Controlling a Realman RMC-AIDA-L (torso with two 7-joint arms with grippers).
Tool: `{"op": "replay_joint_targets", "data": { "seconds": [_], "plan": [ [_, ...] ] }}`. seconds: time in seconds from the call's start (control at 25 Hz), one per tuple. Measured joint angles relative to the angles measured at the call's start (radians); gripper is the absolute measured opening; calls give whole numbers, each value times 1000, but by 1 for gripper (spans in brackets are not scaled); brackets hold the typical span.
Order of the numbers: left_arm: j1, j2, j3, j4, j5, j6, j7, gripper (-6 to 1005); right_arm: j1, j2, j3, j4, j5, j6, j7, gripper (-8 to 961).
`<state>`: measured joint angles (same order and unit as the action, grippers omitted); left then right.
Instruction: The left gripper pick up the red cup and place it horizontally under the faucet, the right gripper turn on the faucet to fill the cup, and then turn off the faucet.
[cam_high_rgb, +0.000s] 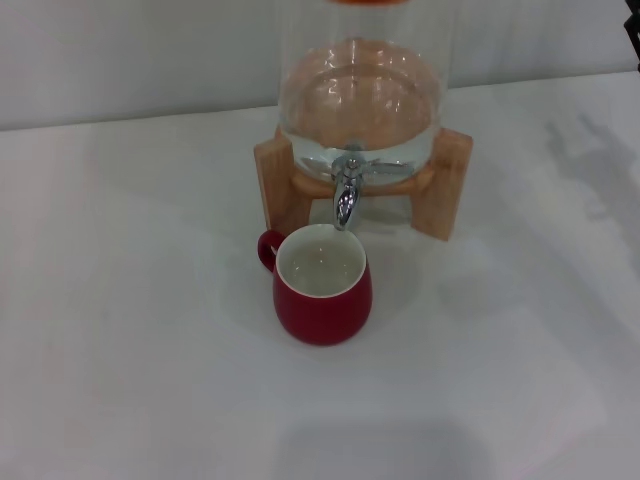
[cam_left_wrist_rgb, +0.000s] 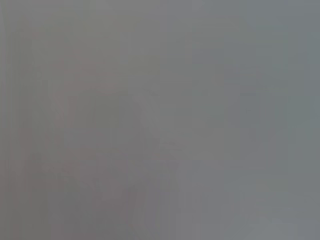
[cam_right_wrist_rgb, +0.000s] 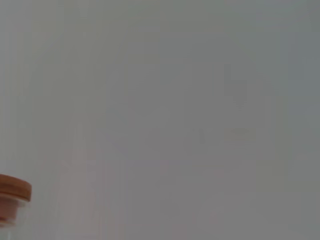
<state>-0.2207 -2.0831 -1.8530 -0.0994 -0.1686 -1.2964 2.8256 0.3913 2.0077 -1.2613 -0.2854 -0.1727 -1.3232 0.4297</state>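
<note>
White table (cam_high_rgb: 120, 380); red cup (cam_high_rgb: 322, 300) under faucet (cam_high_rgb: 346, 200)

Glossy red cup (cam_high_rgb: 322, 300), white inside; chrome faucet (cam_high_rgb: 346, 196); tan wooden stand (cam_high_rgb: 455, 185)

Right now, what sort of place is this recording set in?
Probably a plain test bench set up as a drinks station, not a real kitchen: a bare white table, a glass dispenser on a wooden stand, and a red cup under its faucet.
</note>
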Motion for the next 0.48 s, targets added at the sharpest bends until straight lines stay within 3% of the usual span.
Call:
{"op": "replay_joint_targets", "data": {
  "seconds": [0.16, 0.48],
  "plan": [
    [1, 1, 2, 2, -9, -12, 0, 832, -1, -1, 10, 0, 0, 14, 4, 490],
    [26, 2, 0, 2, -55, -16, 0, 841, -2, -5, 23, 0, -1, 19, 7, 509]
  ]
}}
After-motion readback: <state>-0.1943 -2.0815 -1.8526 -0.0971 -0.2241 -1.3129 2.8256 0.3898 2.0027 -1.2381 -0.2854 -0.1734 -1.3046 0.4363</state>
